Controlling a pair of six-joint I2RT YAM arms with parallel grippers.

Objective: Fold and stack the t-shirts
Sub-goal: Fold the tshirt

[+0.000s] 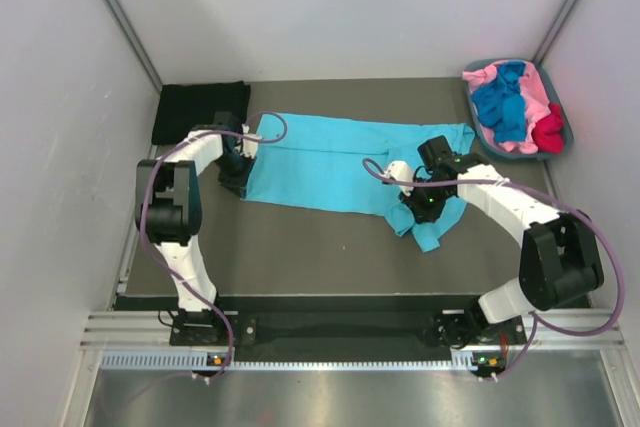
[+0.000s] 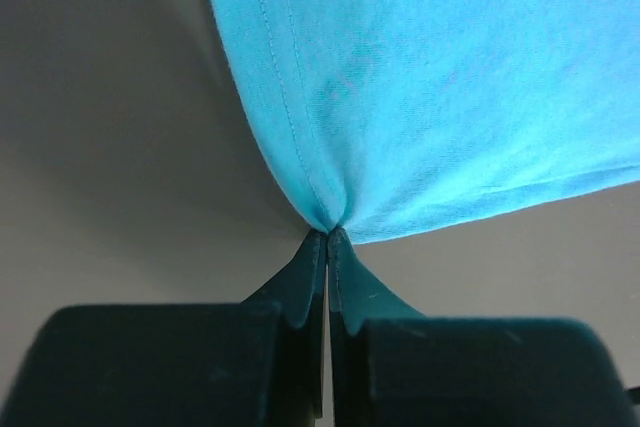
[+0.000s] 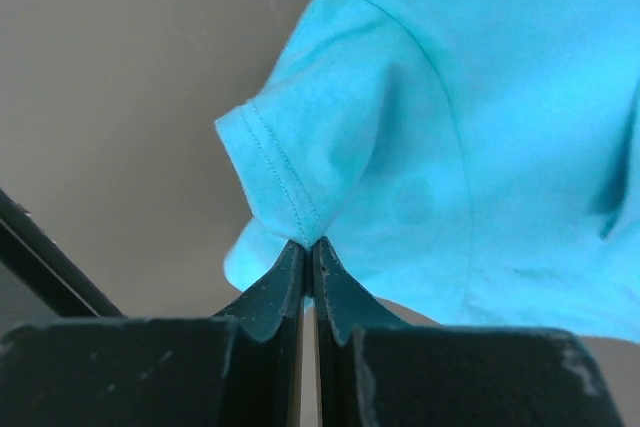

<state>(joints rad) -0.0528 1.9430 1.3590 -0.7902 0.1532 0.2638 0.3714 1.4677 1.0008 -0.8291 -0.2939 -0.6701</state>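
The light turquoise t-shirt (image 1: 335, 160) lies spread across the middle of the table. My left gripper (image 1: 238, 169) is shut on its left hem corner; the left wrist view shows the turquoise cloth (image 2: 430, 77) pinched at my fingertips (image 2: 328, 234). My right gripper (image 1: 418, 209) is shut on a sleeve edge at the shirt's right end; the right wrist view shows the sleeve (image 3: 320, 157) pinched between my fingertips (image 3: 308, 243). A folded black t-shirt (image 1: 200, 111) lies at the back left. Pink (image 1: 535, 97), royal blue (image 1: 502, 107) and red (image 1: 548, 133) shirts lie bunched in the tub.
The grey-blue plastic tub (image 1: 566, 112) stands at the back right corner. White walls close in the table at the back and both sides. The arms' purple cables (image 1: 150, 197) loop beside the arms.
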